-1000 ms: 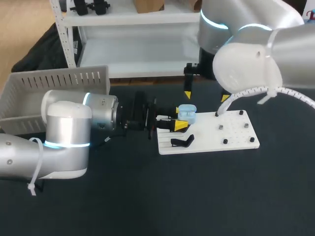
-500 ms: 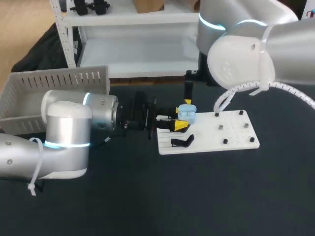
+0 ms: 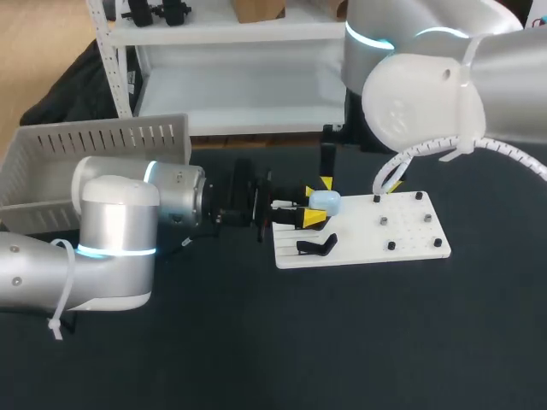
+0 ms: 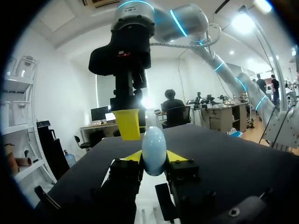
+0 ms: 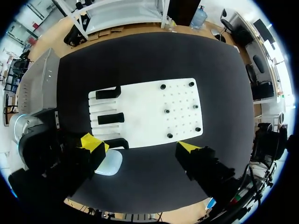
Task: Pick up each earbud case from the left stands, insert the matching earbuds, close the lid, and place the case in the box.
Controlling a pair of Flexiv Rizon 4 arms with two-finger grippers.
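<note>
My left gripper point(image 3: 312, 206) is shut on a light-blue earbud case point(image 3: 326, 202), whose lid is closed, just above the near-left corner of the white board point(image 3: 402, 235). In the left wrist view the case point(image 4: 153, 150) stands upright between the yellow tips of my left gripper point(image 4: 154, 159). My right gripper point(image 5: 141, 144) hangs above it, open wide. One of its fingers point(image 3: 326, 182) is at the top of the case, and the case point(image 5: 108, 164) shows beside that fingertip point(image 5: 93, 142). I see no loose earbuds.
The white board point(image 5: 145, 112) carries black stands point(image 5: 110, 118) on its left part, one more stand point(image 3: 316, 246) near its front, and several small black pegs point(image 5: 166, 111) on its right. A grey slotted box point(image 3: 51, 162) sits at the table's far left.
My right gripper came down over the case. The case's raised lid has gone down and now lies shut. My left arm has kept still.
</note>
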